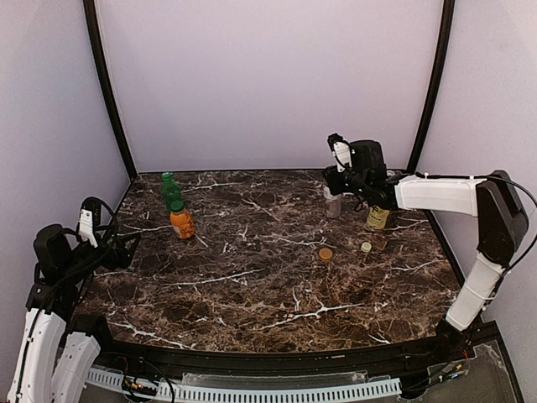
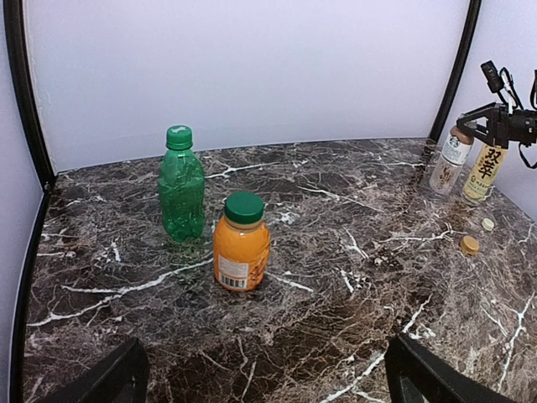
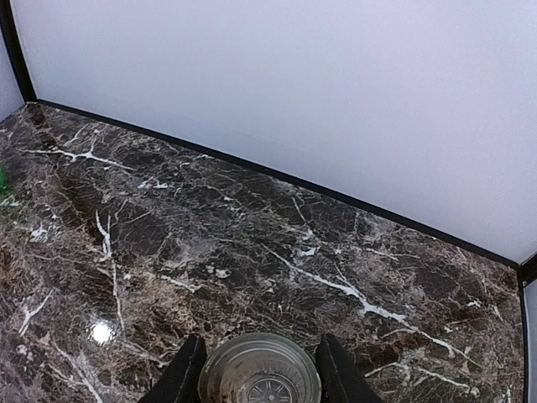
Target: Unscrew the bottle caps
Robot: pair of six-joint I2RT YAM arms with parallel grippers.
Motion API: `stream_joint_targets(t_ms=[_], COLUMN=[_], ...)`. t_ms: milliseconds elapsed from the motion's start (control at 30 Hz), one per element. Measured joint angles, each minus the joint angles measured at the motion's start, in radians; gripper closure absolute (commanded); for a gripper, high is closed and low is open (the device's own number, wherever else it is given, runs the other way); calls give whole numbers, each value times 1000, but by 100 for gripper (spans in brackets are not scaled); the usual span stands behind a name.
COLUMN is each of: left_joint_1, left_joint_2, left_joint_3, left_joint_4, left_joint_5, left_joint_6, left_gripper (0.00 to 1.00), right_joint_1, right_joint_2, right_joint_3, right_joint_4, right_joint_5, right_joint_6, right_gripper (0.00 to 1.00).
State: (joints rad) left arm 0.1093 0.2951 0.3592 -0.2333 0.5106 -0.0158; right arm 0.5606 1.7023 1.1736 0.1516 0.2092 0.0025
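Note:
My right gripper point(image 1: 334, 180) point(image 3: 260, 340) stands at the back right. Its jaws close on the open mouth of the short brown bottle point(image 1: 333, 205) point(image 3: 260, 374) point(image 2: 451, 158), which is held up off the table. The tall yellow tea bottle point(image 1: 377, 217) point(image 2: 484, 172) stands beside it, uncapped. The golden-brown cap point(image 1: 325, 253) point(image 2: 469, 244) and the cream-white cap point(image 1: 366, 247) point(image 2: 487, 224) lie loose on the table. The slim green bottle point(image 1: 170, 191) point(image 2: 181, 197) and the orange juice bottle point(image 1: 181, 223) point(image 2: 242, 252) stand at the left, green caps on. My left gripper point(image 1: 126, 250) point(image 2: 264, 346) is open and empty, well short of them.
The dark marble table point(image 1: 252, 285) has white walls at the back and sides with black corner posts point(image 1: 109, 92). The right arm's white forearm point(image 1: 436, 195) stretches over the table's right edge.

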Motion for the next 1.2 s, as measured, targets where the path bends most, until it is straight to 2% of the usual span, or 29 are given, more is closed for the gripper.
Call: stream_joint_targets(t_ms=[233,600,633,700,800,900,1200], left_joint_1=[40,45,45,45,45,45,45], left_joint_2=[-22,-21,-21,-22,-21,-21,-20], left_joint_3=[-26,-27,-27,-27,-27,-27,-27], left_joint_4=[-1,-1,-1,-1,-1,-1,0], left_joint_5=[-26,-29,-29,-29,-29,-29,-40], left_joint_6=[-18,-23,-23,-23,-23,-23,-22], left_gripper=[1,1,1,1,1,1,1], right_joint_1=[-33,-40,-40,-40,-41,-42,-43], right_joint_2=[23,24,24,24,24,24,20], right_joint_3=[-50,-122,-126,-130,-132,-132,-88], right_joint_4=[78,138,145,154,156,149,70], right_joint_5=[19,10,10,10,9,1,-35], right_joint_6=[50,143,147,153,153,149,100], right_gripper=[100,100,93,69,50,39,18])
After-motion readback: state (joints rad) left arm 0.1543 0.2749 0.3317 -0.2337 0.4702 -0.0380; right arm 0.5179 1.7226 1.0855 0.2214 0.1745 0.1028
